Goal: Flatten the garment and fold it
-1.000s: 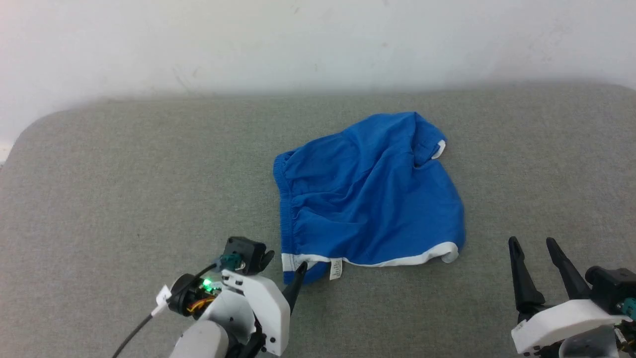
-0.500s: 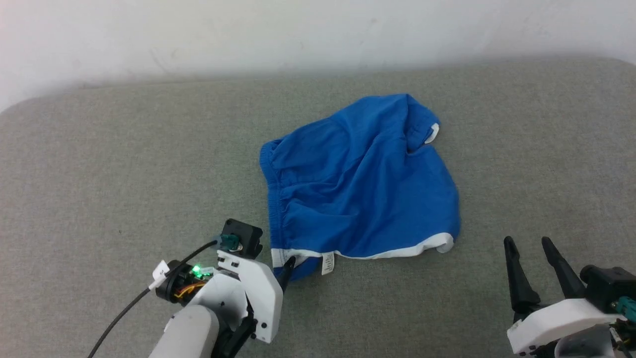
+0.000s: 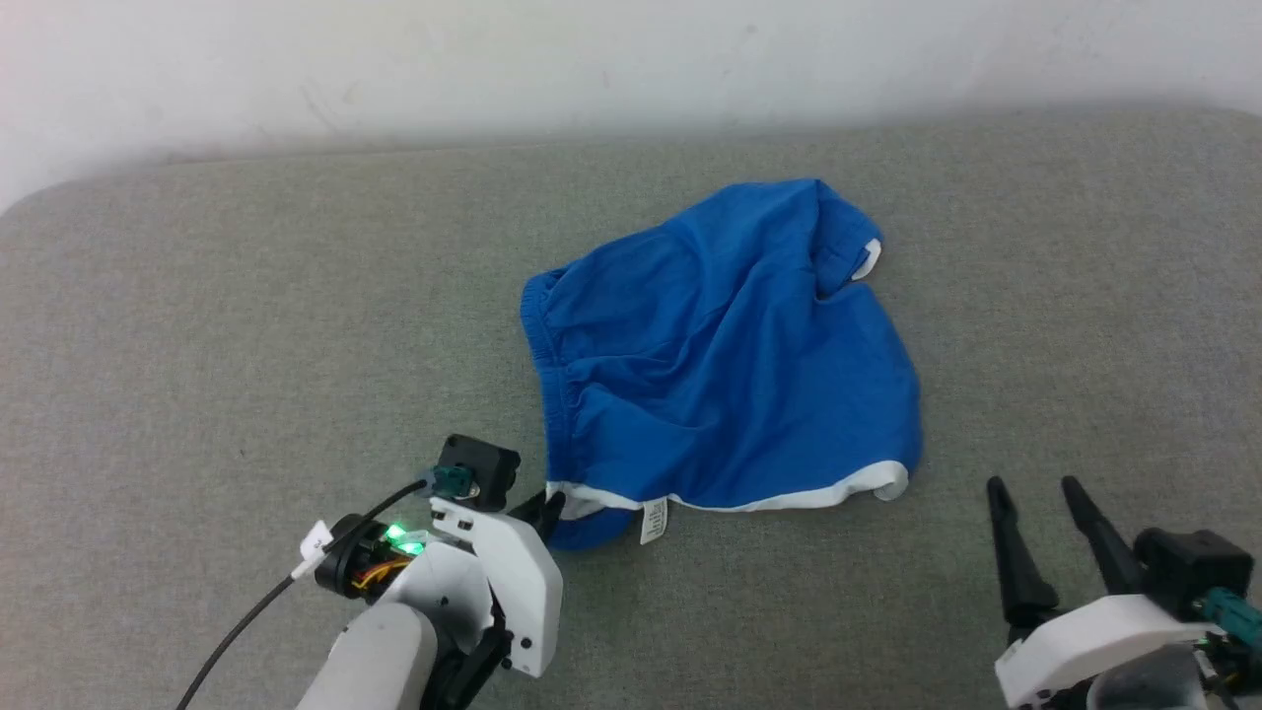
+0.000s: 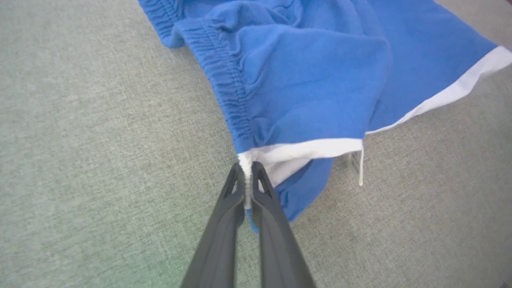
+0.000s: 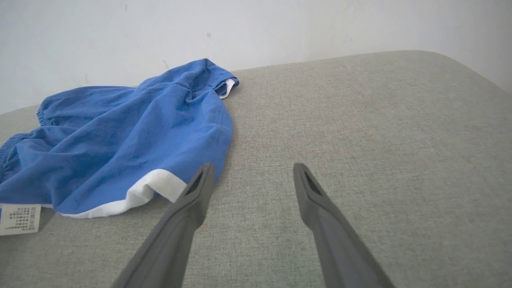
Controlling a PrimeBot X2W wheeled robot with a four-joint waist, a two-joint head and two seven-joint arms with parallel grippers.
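Note:
The garment (image 3: 725, 365) is a pair of bright blue shorts with a white stripe, lying crumpled in the middle of the grey cushion. Its small white tag (image 3: 653, 521) hangs at the near edge. My left gripper (image 3: 550, 506) is shut on the garment's near-left corner; in the left wrist view my left gripper (image 4: 249, 170) pinches the white stripe end beside the gathered waistband (image 4: 228, 84) of the garment (image 4: 320, 76). My right gripper (image 3: 1035, 488) stands open to the garment's right, near its white hem. In the right wrist view my right gripper (image 5: 252, 170) is empty beside the garment (image 5: 120, 132).
The grey fabric cushion (image 3: 246, 325) spreads wide on every side of the garment. A white wall (image 3: 592, 59) runs along its far edge. The cushion's corners round off at the far left and far right.
My left gripper went from open to shut on the garment's near-left corner, and that corner has bunched up a little. The head camera shifted slightly. The right gripper stays open.

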